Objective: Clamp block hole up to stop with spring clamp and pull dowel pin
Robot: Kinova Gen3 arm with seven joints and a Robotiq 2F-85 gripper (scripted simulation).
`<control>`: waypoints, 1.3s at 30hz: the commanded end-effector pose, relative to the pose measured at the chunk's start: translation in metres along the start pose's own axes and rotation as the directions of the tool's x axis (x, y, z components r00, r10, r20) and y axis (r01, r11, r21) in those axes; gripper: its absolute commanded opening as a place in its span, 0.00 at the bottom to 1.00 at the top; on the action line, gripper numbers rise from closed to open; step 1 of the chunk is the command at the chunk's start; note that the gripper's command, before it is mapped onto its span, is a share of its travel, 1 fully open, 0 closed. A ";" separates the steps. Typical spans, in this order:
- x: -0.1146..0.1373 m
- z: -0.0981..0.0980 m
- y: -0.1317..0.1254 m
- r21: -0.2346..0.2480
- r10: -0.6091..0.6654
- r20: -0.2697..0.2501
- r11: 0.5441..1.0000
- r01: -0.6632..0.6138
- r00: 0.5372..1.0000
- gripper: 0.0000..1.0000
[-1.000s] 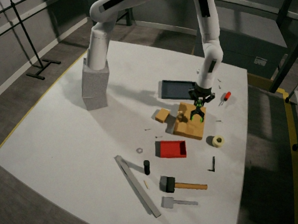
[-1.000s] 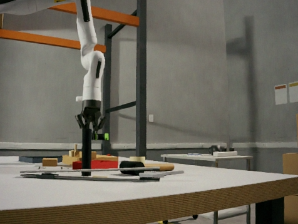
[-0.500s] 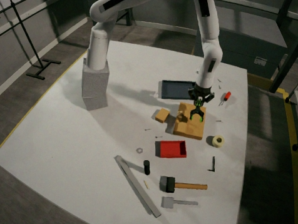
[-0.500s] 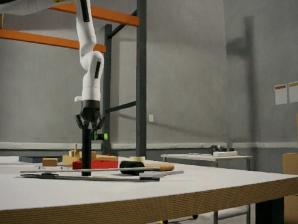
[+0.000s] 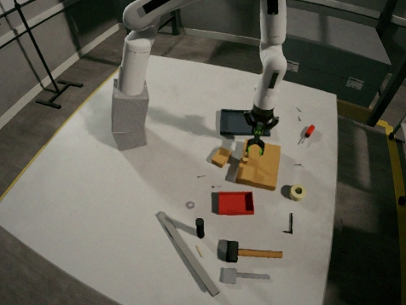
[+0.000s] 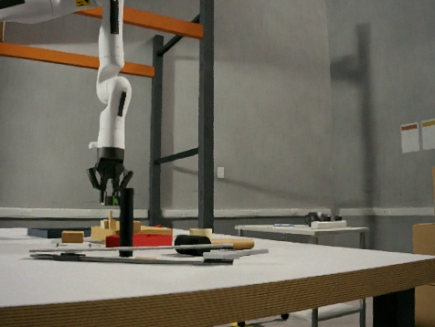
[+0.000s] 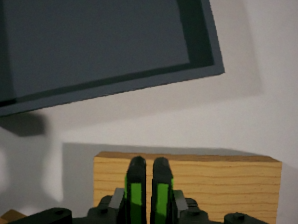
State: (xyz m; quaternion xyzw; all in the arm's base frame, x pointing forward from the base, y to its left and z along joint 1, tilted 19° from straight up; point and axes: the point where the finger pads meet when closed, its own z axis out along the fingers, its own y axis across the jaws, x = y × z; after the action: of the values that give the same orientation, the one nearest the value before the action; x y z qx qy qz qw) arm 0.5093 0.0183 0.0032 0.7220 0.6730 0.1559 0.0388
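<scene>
My gripper [image 5: 258, 134] [image 6: 111, 196] [image 7: 148, 205] is shut on the black spring clamp with green pads [image 5: 256, 145] [image 7: 136, 197]. It holds the clamp in the air above the bench board [image 5: 262, 176] [image 7: 225, 185], jaws apart in the top view. The dowel pin [image 5: 246, 155] [image 6: 110, 216] stands upright at the board's left side, below the clamp. The small wooden block and the bench stop are mostly hidden by the clamp or too small to tell apart; whether they touch cannot be told. A loose tan wooden piece [image 5: 221, 158] [image 6: 72, 237] lies on the table left of the board.
A dark tray [image 5: 229, 111] [image 7: 150, 81] lies behind the board. A red bin [image 5: 235, 204] [image 6: 139, 240] is in front, a tape roll [image 5: 299, 191] and a screwdriver [image 5: 310, 130] to the right. Nearer lie a black cylinder [image 5: 200, 228], a mallet [image 5: 260, 254] and a long grey bar [image 5: 188, 255].
</scene>
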 end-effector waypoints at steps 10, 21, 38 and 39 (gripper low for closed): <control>0.020 -0.004 -0.030 -0.011 0.011 0.003 1.000 -0.011 1.000 0.32; 0.020 -0.004 -0.030 -0.011 0.011 0.003 1.000 -0.011 1.000 0.32; 0.020 -0.004 -0.030 -0.011 0.011 0.003 1.000 -0.011 1.000 0.32; 0.020 -0.004 -0.030 -0.011 0.011 0.003 1.000 -0.011 1.000 0.32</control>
State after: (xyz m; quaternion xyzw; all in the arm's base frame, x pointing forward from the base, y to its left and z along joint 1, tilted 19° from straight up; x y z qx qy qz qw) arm 0.4802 0.0401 0.0017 0.7257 0.6682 0.1582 0.0421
